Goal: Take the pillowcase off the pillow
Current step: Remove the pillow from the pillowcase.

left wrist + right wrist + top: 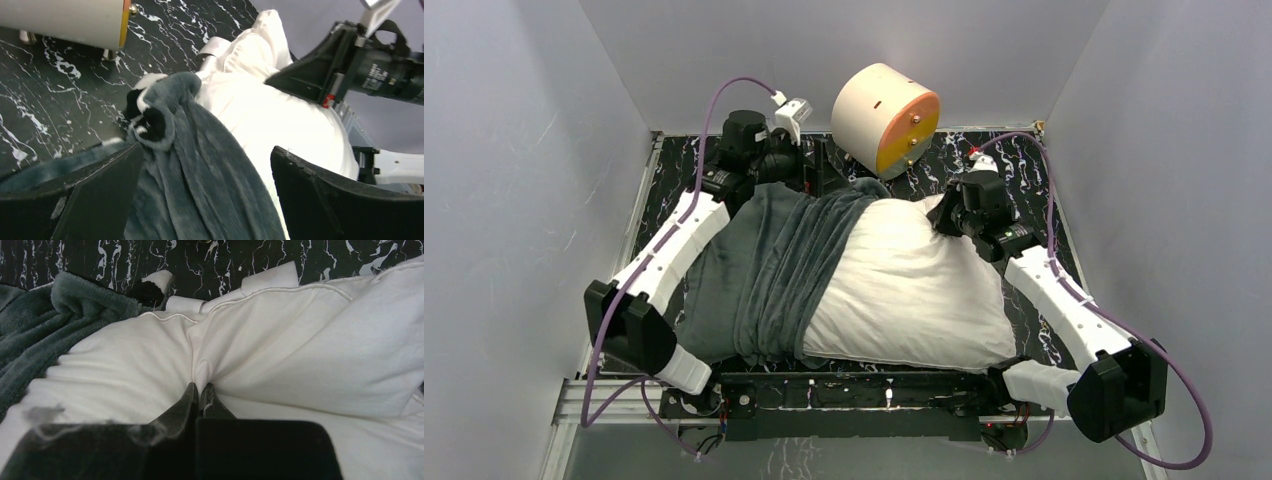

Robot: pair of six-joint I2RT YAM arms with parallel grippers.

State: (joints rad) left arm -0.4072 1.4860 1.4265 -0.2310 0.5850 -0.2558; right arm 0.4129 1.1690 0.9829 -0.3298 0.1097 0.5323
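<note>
The dark grey pillowcase [764, 265] lies bunched over the left half of the white pillow [914, 290], whose right half is bare. At the pillow's far left corner my left gripper [819, 178] is open; in its wrist view the gripper [208, 150] has grey pillowcase [210, 170] folds lying between its spread fingers, and a black-and-white striped hem [150, 117] is turned up just beyond. My right gripper [946, 215] is at the pillow's far right. In its wrist view the gripper [200, 386] is shut on a pinched ridge of the pillow [300, 340], with the pillowcase [50, 325] to the left.
A cream-and-orange cylinder [886, 118] lies on its side at the back, just beyond the pillow. The black marbled tabletop [1024, 180] shows around the pillow. White walls close in on three sides. My right arm's wrist [360, 65] hangs over the pillow in the left wrist view.
</note>
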